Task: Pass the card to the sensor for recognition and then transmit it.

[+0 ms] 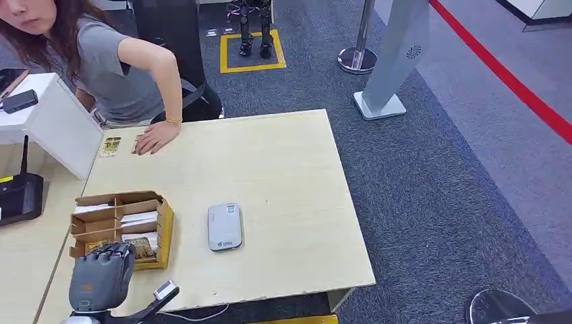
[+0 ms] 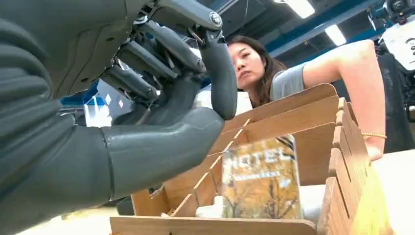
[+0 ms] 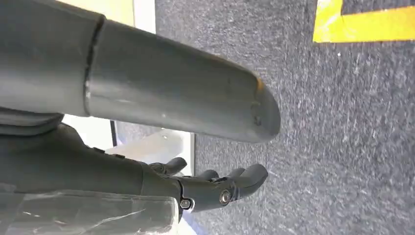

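Note:
A brown cardboard card box [image 1: 121, 226] stands on the left of the pale wooden table [image 1: 283, 175]. My left hand [image 1: 101, 273] hovers over its near end. In the left wrist view my left hand [image 2: 147, 112] has its fingers curled above a yellow hotel card [image 2: 262, 181] that stands upright in the card box [image 2: 298, 122]; nothing is in its grasp. The white sensor [image 1: 224, 226] lies flat to the right of the box. My right hand [image 3: 147, 178] hangs above grey carpet, fingers loosely bent and holding nothing.
A person leans over the far side with one hand [image 1: 155, 138] flat on the table beside a loose card [image 1: 110, 146]. A white counter [image 1: 54, 121] and a black device [image 1: 17, 196] stand at the left. A grey sign stand [image 1: 394, 61] and a stanchion [image 1: 357, 57] stand beyond the table.

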{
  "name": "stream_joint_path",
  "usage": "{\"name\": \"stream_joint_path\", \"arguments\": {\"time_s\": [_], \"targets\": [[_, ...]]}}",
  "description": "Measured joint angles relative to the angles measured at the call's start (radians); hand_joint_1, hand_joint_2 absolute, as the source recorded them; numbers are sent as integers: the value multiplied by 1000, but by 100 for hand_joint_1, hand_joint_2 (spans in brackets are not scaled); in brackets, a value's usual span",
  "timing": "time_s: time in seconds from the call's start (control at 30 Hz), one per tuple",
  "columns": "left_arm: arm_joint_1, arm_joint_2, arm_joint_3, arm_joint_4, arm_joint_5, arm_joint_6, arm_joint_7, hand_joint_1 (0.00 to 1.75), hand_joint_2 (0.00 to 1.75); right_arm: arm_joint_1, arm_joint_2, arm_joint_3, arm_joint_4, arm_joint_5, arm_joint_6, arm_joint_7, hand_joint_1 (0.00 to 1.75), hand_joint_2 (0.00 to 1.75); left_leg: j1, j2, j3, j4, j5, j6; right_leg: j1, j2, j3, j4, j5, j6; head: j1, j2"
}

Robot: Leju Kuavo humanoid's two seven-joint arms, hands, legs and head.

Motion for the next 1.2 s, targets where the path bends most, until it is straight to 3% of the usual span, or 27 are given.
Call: {"name": "stream_joint_path", "arguments": {"time_s": [0.23,0.27,0.3,0.33,0.43,0.57,0.9,1.2], "targets": [[-2,0,0,-5,5,-2,-3,175,175,0,-6,0,-5,0,-13,-5,0,0,0,0,0,0,0,0,0,0,0,0,0,0,0,0],[-2,0,0,-5,5,-2,-3,140,175,0,-6,0,-5,0,-13,-6,0,0,0,0,0,0,0,0,0,0,0,0,0,0,0,0],[-2,0,0,-5,5,-2,-3,17,175,0,-7,0,-5,0,-13,-6,0,0,0,0,0,0,0,0,0,0,0,0,0,0,0,0],[-3,0,0,-5,5,-2,-3,0,175,0,-7,0,-5,0,-13,-6,0,0,0,0,0,0,0,0,0,0,0,0,0,0,0,0],[-4,0,0,-5,-4,3,-3,0,175,0,-8,0,-5,0,-12,-8,0,0,0,0,0,0,0,0,0,0,0,0,0,0,0,0],[-4,2,0,-20,-104,44,10,0,175,0,-8,0,-5,0,-8,-9,0,0,0,0,0,0,0,0,0,0,0,0,0,0,0,0],[1,13,2,-60,-111,53,14,0,175,-1,-8,0,-5,1,3,-9,0,0,0,0,0,0,0,0,0,0,0,0,0,0,0,0],[9,25,5,-68,-118,-18,45,0,175,-1,-8,0,-5,-2,2,-11,0,0,0,0,0,0,0,0,0,0,0,0,0,0,0,0]]}}
